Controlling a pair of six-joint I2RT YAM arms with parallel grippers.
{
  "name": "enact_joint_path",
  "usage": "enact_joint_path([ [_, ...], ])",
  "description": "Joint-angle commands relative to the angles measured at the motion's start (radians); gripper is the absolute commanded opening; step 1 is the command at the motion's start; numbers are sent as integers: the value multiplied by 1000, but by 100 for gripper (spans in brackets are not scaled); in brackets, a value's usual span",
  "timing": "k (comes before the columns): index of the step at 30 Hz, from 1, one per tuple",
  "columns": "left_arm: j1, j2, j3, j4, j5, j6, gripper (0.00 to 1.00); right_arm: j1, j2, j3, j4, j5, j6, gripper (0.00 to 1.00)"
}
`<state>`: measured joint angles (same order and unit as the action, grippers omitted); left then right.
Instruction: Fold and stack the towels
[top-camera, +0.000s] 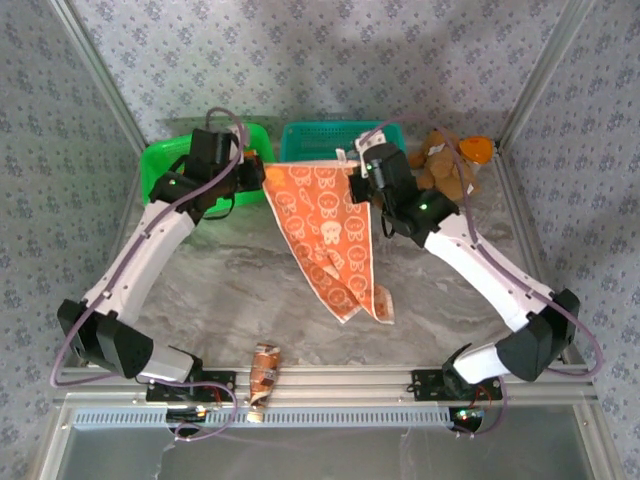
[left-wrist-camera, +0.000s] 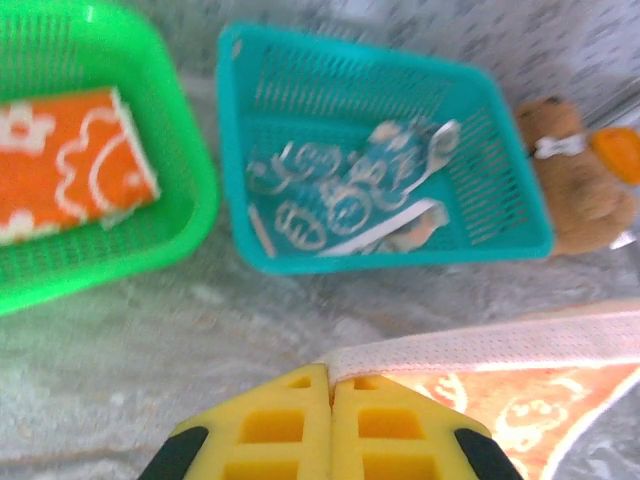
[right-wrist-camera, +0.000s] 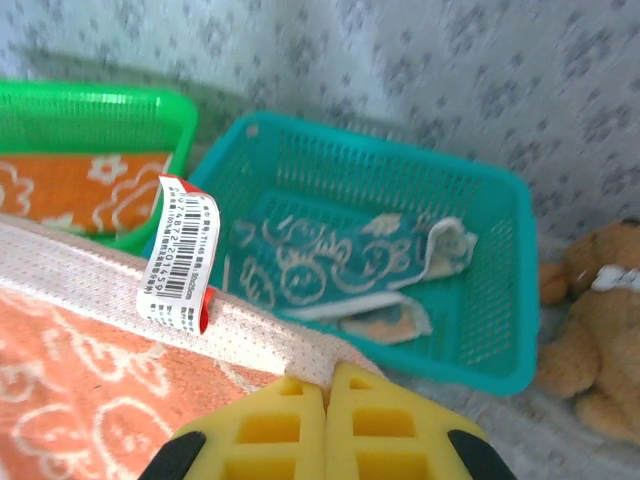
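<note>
**A:** What takes up the most room?

**B:** The marbled table (top-camera: 220, 290). Above its middle, at center frame in the top view, the peach-edged towel (top-camera: 325, 225) hangs stretched by its top edge. Its lower end droops toward the table.

**A:** And behind that?

**B:** At the upper left is a green basket (top-camera: 160, 170) with a folded orange towel (left-wrist-camera: 70, 160) inside. Just right of it, a teal basket (top-camera: 330, 128) holds a crumpled teal towel (left-wrist-camera: 340, 195). A teddy bear (top-camera: 445, 165) sits at the upper right.

**A:** The tools?

**B:** The left tool (left-wrist-camera: 330, 385) is pinched tight on the hanging towel's left top corner. The right tool (right-wrist-camera: 325, 385) is clamped on the right corner. A white tag (right-wrist-camera: 180, 265) sticks up from that edge, near the right tool.
</note>
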<state>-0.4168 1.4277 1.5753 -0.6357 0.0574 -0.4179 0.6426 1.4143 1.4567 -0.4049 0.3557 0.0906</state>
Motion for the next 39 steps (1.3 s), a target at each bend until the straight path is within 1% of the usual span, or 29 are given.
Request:
enact_joint_path([
  [1, -12, 17, 146, -101, -68, 61, 0, -48, -40, 65, 47, 58, -63, 0],
  [6, -49, 56, 337, -174, -73, 96, 0, -84, -78, 131, 62, 40, -92, 0],
  [9, -64, 54, 404, -197, -73, 105, 0, -108, -106, 158, 56, -14, -98, 0],
  [15, -84, 6, 442, -221, -78, 108, 0, -115, -145, 197, 61, -58, -119, 0],
  [21, -118, -51, 447, -251, -90, 118, 0, -106, -208, 201, 46, -90, -96, 0],
  [25, -151, -101, 422, -259, -102, 119, 0, -80, -277, 155, 46, -111, -82, 0],
  [31, -229, -190, 380, -264, -129, 115, 0, -3, -387, 79, 8, -73, -69, 0],
  [34, -276, -235, 380, -272, -145, 110, 0, 43, -440, 53, -19, -57, -49, 0],
  [39, -354, -324, 293, -268, -172, 97, 0, 142, -501, 38, -82, -18, -22, 0],
])
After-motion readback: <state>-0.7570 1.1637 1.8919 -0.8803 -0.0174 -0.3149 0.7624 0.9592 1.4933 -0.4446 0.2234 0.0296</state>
